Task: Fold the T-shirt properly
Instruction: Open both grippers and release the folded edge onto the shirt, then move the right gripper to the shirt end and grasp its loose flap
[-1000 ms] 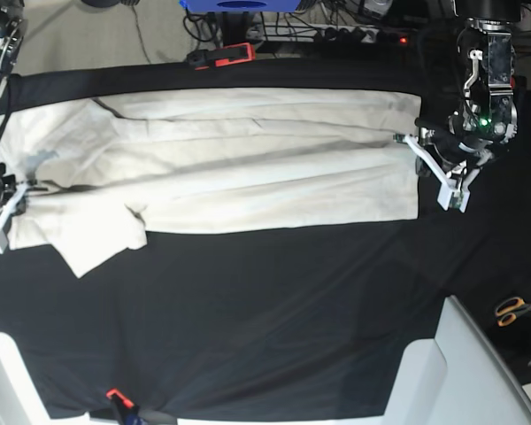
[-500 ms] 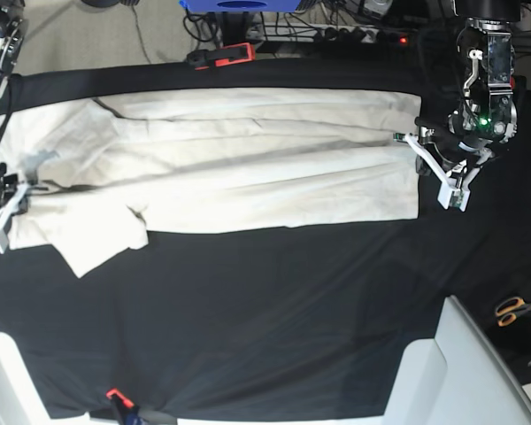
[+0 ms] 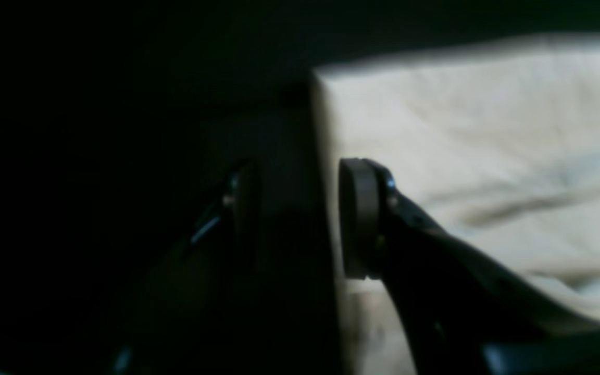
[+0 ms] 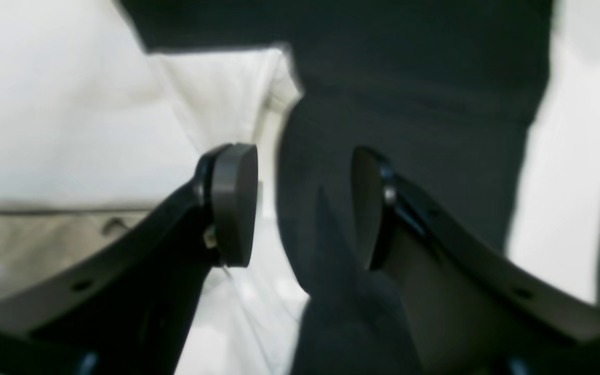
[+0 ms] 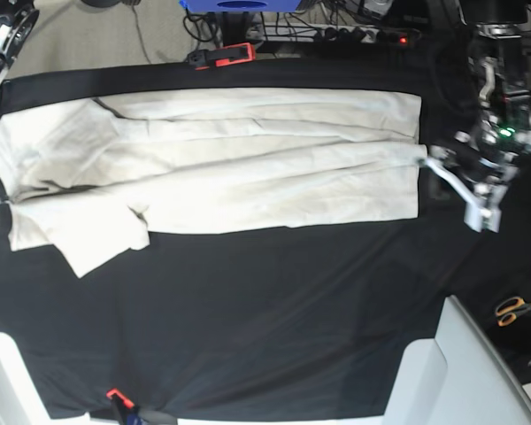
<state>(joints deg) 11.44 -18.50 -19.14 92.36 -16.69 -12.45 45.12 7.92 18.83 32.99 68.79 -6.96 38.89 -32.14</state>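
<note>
Both grippers have released and backed off the T-shirt (image 5: pixel 221 159): left gripper (image 5: pixel 460 190) jaws open beside its hem, right gripper (image 4: pixel 302 205) jaws open beside its edge on my bench (image 5: pixel 265 328).

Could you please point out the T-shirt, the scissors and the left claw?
T-shirt (image 5: pixel 248 177), base view, middle of the folded body.
Scissors (image 5: pixel 516 309), base view, orange handles.
Left claw (image 3: pixel 297 213), left wrist view, gap between its pads.

The soft, wrinkled cream cotton T-shirt (image 5: pixel 248 159) looks matt, its weave creased in long folds. The black table cloth (image 5: pixel 274 310) beneath is matt fabric with faint ripples. The oblong dark grey gripper pads (image 4: pixel 235 203) appear smooth and dull, like rubber, on glossy black plastic fingers (image 4: pixel 123 271).
</note>
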